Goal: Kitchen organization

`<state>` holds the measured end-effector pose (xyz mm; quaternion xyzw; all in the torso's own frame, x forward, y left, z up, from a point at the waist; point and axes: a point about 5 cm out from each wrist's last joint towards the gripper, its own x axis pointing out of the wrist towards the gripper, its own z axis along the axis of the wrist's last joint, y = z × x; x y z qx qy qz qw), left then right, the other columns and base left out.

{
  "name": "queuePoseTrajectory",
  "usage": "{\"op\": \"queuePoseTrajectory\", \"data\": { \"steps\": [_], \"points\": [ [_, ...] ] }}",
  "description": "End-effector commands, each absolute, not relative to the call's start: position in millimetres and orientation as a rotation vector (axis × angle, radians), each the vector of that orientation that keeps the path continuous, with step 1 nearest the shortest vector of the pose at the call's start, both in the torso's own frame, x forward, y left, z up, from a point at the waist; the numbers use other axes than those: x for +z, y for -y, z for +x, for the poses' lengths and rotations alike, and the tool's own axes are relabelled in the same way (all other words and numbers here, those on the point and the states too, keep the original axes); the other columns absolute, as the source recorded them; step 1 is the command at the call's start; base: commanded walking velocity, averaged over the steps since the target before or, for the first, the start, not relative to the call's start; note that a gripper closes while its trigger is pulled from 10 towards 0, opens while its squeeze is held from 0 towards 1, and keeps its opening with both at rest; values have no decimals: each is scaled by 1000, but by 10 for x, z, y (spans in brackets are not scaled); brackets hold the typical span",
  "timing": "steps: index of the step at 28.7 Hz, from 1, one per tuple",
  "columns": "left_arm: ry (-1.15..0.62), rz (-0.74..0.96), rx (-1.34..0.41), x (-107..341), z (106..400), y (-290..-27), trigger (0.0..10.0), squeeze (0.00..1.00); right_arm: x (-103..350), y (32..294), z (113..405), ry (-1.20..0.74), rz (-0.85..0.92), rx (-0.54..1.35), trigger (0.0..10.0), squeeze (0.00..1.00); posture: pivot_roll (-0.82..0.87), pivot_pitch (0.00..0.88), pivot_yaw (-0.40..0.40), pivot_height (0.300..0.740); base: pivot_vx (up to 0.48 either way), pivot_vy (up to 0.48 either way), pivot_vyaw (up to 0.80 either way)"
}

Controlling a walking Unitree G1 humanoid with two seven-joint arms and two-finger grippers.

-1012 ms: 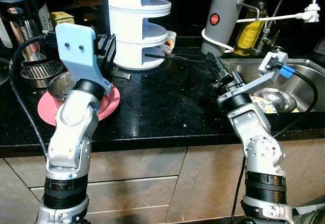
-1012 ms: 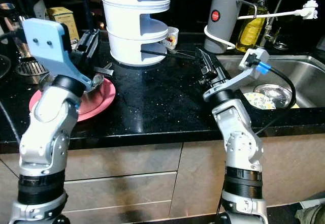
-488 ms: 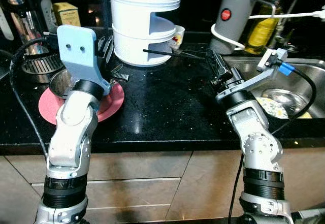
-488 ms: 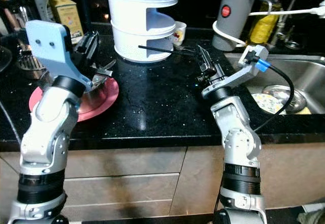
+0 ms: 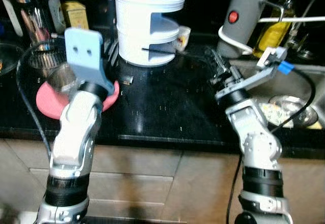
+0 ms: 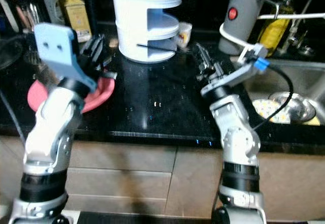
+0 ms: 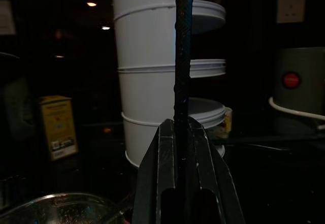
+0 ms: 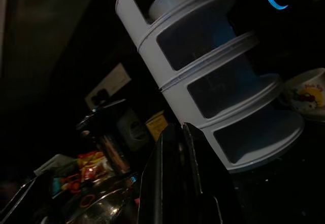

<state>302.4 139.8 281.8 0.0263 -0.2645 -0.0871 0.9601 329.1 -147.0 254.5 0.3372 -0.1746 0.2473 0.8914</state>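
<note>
A tall white tiered organizer stands at the back of the black counter, with a thin black utensil passing in front of its lowest shelf. A pink plate at the left carries a shiny bowl. My left gripper hovers over the plate's far edge, shut on another thin black utensil, pointing at the organizer. My right gripper is raised over the counter near the sink's left edge, shut on the thin black utensil, aimed toward the organizer.
A small patterned cup sits right of the organizer. A grey kettle and an oil bottle stand behind the sink, which holds a metal bowl. A yellow box and jars are at the back left.
The whole picture has shifted and grown blurry, so the camera has moved. Both arms keep about the same pose over the counter, with both grippers still shut.
</note>
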Motion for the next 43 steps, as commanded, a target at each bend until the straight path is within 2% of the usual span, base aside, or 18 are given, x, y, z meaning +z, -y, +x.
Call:
{"op": "queuePoseTrajectory", "data": {
  "steps": [1, 10, 20, 29, 43],
  "points": [
    [536, 58, -200, 2824, 3036, -1345, 10000, 0, 2543, 1533, 3293, 374, 696, 488, 10000, 0, 73, 0, -75, 740, 0, -412, 0],
    [537, 57, -201, 2827, 3038, -1349, 10000, 0, 2549, 1506, 3306, 369, 690, 498, 10000, 0, 74, 0, -79, 740, 0, -413, 0],
    [541, 48, -199, 2832, 3044, -1358, 10000, 0, 2520, 1462, 3314, 349, 557, 486, 10000, 0, 73, 0, -78, 740, 0, -416, 0],
    [541, 40, -198, 2829, 3045, -1363, 10000, 0, 2511, 1447, 3309, 344, 514, 480, 10000, 0, 70, 0, -78, 740, 0, -402, 0],
    [551, -4, -192, 2844, 3044, -1370, 10000, 0, 2516, 1407, 3314, 339, 455, 485, 10000, 0, 66, 0, -83, 740, 0, 0, 0]
  ]
}}
